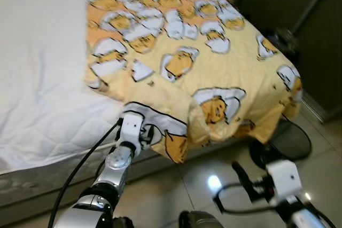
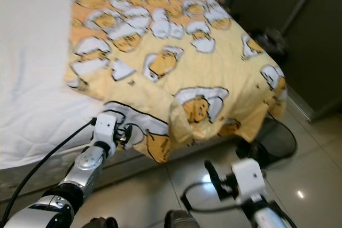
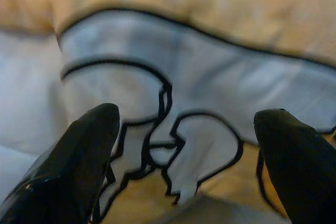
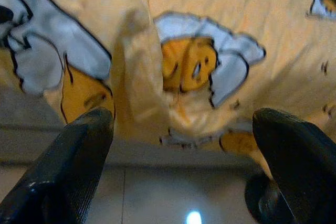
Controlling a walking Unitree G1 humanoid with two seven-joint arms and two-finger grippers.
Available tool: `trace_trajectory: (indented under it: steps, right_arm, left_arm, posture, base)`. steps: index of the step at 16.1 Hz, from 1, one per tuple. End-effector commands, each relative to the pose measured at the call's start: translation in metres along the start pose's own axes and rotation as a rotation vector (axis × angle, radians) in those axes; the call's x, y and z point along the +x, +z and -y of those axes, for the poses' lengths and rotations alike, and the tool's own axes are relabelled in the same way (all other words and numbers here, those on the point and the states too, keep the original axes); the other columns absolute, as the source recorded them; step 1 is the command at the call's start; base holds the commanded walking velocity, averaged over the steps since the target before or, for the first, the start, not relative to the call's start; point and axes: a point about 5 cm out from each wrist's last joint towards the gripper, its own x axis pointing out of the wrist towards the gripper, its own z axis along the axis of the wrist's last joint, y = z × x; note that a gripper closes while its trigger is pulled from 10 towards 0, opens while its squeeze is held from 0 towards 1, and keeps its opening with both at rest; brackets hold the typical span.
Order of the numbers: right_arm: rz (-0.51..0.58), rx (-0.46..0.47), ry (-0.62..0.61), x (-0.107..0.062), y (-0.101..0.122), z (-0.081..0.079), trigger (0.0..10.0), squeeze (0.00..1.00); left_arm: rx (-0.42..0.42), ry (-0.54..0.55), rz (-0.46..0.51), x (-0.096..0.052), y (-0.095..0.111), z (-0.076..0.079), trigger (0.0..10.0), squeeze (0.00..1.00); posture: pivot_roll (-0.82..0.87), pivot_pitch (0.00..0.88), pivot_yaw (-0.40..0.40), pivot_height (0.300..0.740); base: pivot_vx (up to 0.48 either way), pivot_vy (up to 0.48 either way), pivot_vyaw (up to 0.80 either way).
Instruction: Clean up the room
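Observation:
A yellow blanket point(image 1: 181, 41) printed with white and orange cartoon figures covers the right part of the bed, and one corner point(image 1: 171, 132) hangs over the near edge. My left gripper point(image 1: 147, 135) reaches up to that hanging corner. In the left wrist view its fingers point(image 3: 79, 166) stand wide apart, open, with the printed cloth point(image 3: 173, 114) just beyond them. My right gripper point(image 1: 227, 185) hovers low over the floor, open. It points at the draped blanket fold point(image 4: 136, 77) from a short distance.
Bare white mattress point(image 1: 37, 68) fills the bed's left part. A black round wastebasket stands on the glossy tiled floor point(image 1: 208, 185) by the bed's right corner. Dark cabinet doors point(image 1: 320, 41) stand at the right.

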Motion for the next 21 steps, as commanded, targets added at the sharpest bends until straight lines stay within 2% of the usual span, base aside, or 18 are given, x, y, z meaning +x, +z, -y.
trace_trajectory:
  steps: [1,2,3,4,6,7,8,9,10,11,13,14,15,17,18,20,21]
  right_arm:
    - [-0.004,0.012,-0.005,-0.004,0.002,0.002,10.0,0.17]
    - [-0.026,0.021,-0.005,-0.013,0.000,-0.002,10.0,0.17]
    - [-0.026,0.021,-0.005,-0.013,0.000,-0.002,10.0,0.17]
    - [-0.035,0.024,-0.008,-0.019,0.000,-0.004,10.0,0.17]
    - [-0.055,0.029,-0.015,-0.025,-0.002,-0.005,10.0,0.17]
    - [-0.064,0.033,-0.017,-0.027,-0.003,-0.005,10.0,0.17]
    - [-0.084,0.037,-0.004,-0.030,-0.005,-0.008,10.0,0.18]
    - [-0.091,0.038,0.002,-0.031,-0.005,-0.009,10.0,0.17]
    - [-0.099,0.036,0.017,-0.032,-0.005,-0.010,10.0,0.17]
    - [-0.106,0.030,0.025,-0.034,-0.005,-0.009,10.0,0.18]
    - [-0.116,0.019,0.028,-0.037,-0.004,-0.005,10.0,0.17]
    - [-0.125,0.005,0.038,-0.042,-0.001,-0.002,10.0,0.18]
    - [-0.130,-0.005,0.044,-0.044,0.000,0.000,10.0,0.17]
    - [-0.151,-0.019,0.035,-0.054,0.001,0.005,10.0,0.17]
    - [-0.163,-0.013,0.032,-0.058,-0.001,0.003,10.0,0.17]
    - [-0.162,-0.006,0.050,-0.057,-0.001,-0.003,10.0,0.17]
    - [-0.158,-0.004,0.071,-0.056,-0.001,-0.007,10.0,0.18]
  left_arm:
    - [0.026,0.022,0.026,0.005,0.011,-0.004,10.0,0.00]
    - [0.062,0.127,0.061,0.009,0.024,-0.022,10.0,0.00]
    - [0.062,0.127,0.061,0.009,0.024,-0.022,10.0,0.00]
    - [0.055,0.196,0.127,0.008,0.033,-0.035,10.0,0.00]
    - [0.030,0.227,0.169,0.005,0.035,-0.040,10.0,0.00]
    - [0.021,0.228,0.164,0.003,0.032,-0.039,10.0,0.00]
    - [-0.010,0.183,0.111,0.003,0.020,-0.027,10.0,0.00]
    - [-0.024,0.158,0.092,0.003,0.016,-0.021,10.0,0.00]
    - [-0.041,0.094,0.046,0.005,0.011,-0.007,10.0,0.00]
    - [-0.002,0.101,-0.007,0.005,0.006,-0.004,10.0,0.00]
    - [-0.041,0.119,-0.048,0.006,0.004,-0.004,10.0,0.00]
    - [-0.050,0.130,-0.047,0.010,0.011,-0.005,10.0,0.00]
    - [-0.069,0.137,-0.045,0.011,0.013,-0.006,0.0,0.00]
    - [-0.120,0.198,-0.037,0.015,0.021,-0.016,0.0,0.00]
    - [-0.129,0.225,0.006,0.015,0.028,-0.023,0.0,0.00]
    - [-0.091,0.227,0.043,0.014,0.031,-0.025,0.0,0.00]
    - [0.005,0.269,0.060,0.012,0.030,-0.027,10.0,0.00]
  posture:
    - [-0.40,0.221,-0.063,0.740]
    - [-0.41,0.228,-0.057,0.740]
    - [-0.41,0.228,-0.057,0.740]
    - [-0.43,0.238,-0.049,0.740]
    - [-0.43,0.240,-0.046,0.740]
    - [-0.43,0.241,-0.048,0.740]
    - [-0.43,0.245,-0.057,0.740]
    - [-0.43,0.246,-0.058,0.740]
    - [-0.43,0.247,-0.071,0.740]
    - [-0.44,0.247,-0.077,0.740]
    - [-0.46,0.247,-0.096,0.740]
    - [-0.48,0.250,-0.119,0.740]
    - [-0.49,0.253,-0.129,0.740]
    - [-0.51,0.262,-0.138,0.740]
    - [-0.50,0.265,-0.131,0.740]
    - [-0.50,0.266,-0.126,0.740]
    - [-0.49,0.271,-0.114,0.740]
  base:
    - [0.000,0.000,0.00]
    - [0.000,0.000,0.00]
    - [0.000,0.000,0.00]
    - [0.000,0.000,0.00]
    - [0.000,0.000,0.00]
    - [0.000,0.000,0.00]
    - [0.000,0.000,0.00]
    - [0.000,0.000,0.00]
    - [0.000,0.000,0.00]
    - [0.000,0.000,0.00]
    - [0.000,0.000,0.00]
    - [0.000,0.000,0.00]
    - [0.000,0.000,0.00]
    - [0.000,0.000,0.00]
    - [0.000,0.000,0.00]
    - [0.000,0.000,0.00]
    - [0.000,0.000,0.00]
